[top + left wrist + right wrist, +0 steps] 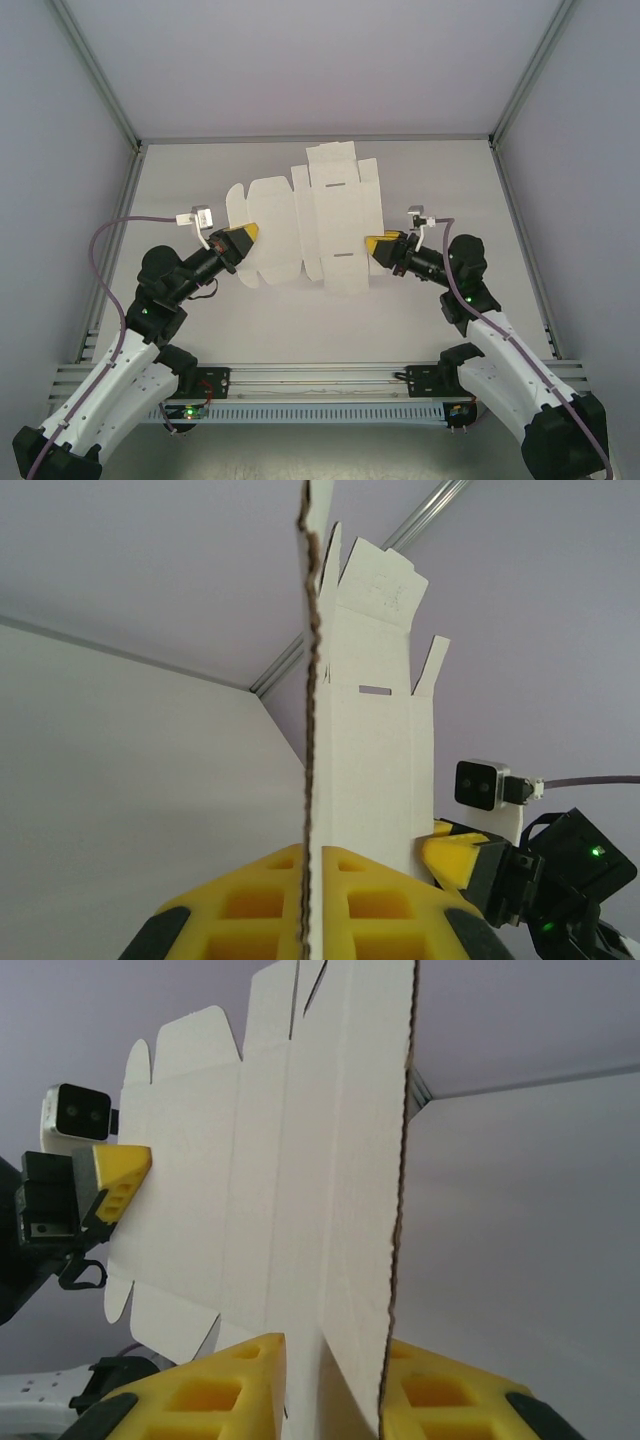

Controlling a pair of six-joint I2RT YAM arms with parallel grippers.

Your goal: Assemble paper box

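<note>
The left gripper (246, 237) is pressed tight on one side edge of the paper box (315, 215); the right gripper (376, 244), slightly parted, is closing on the opposite edge

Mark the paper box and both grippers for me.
paper box (318, 215), top external view, middle panel of the flat sheet.
left gripper (250, 234), top external view, fingertips at the sheet's left side.
right gripper (371, 243), top external view, fingertips at the sheet's right edge.

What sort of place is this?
Probably a robotics lab test cell: a white table walled by plain panels on an aluminium frame, where a robot's left gripper pinches a flat, unfolded paper box and its right gripper is closing on it.
</note>
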